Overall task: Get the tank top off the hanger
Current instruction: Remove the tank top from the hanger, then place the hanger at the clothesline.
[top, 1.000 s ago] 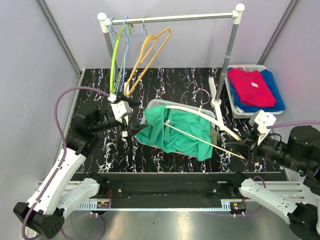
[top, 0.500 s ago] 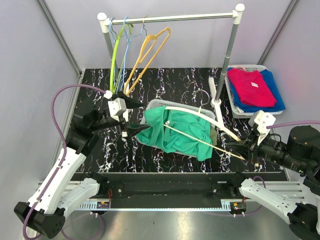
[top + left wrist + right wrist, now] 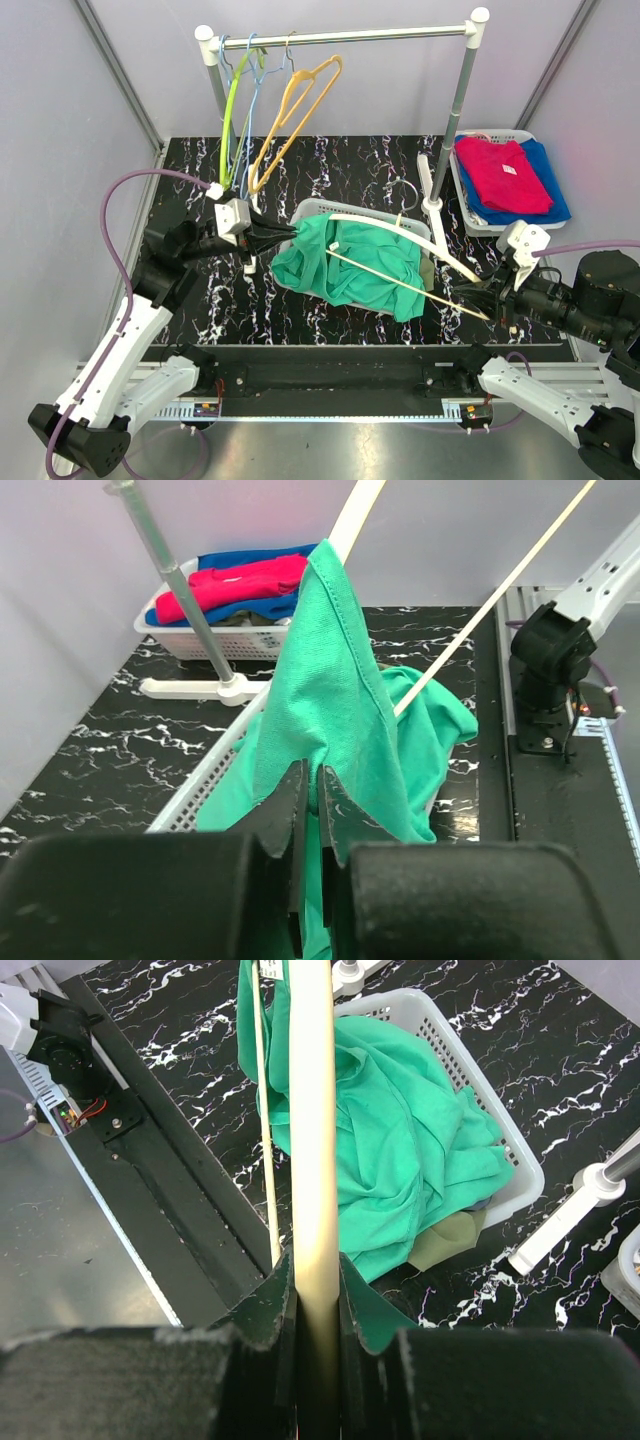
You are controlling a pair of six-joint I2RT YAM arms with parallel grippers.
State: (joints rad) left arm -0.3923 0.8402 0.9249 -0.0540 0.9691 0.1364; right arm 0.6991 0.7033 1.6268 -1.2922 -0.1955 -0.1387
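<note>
Black marbled table [image 3: 370,160], grey walls [image 3: 60,150]; left claw [image 3: 288,232] pinching tank top [image 3: 365,268].

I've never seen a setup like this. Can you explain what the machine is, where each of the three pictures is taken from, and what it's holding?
The machine is two robot arms bolted at the near edge of a dark marbled table. Each arm ends in two fingers. The wide picture looks down from above and behind the arms. The other two come from a camera on each wrist.

The left fingers are shut on an edge of the green tank top, which drapes into a white basket. The right fingers clamp the cream hanger that the top hangs on.

At the back stands a clothes rack with spare hangers. A second basket on the right holds red and blue clothes.
</note>
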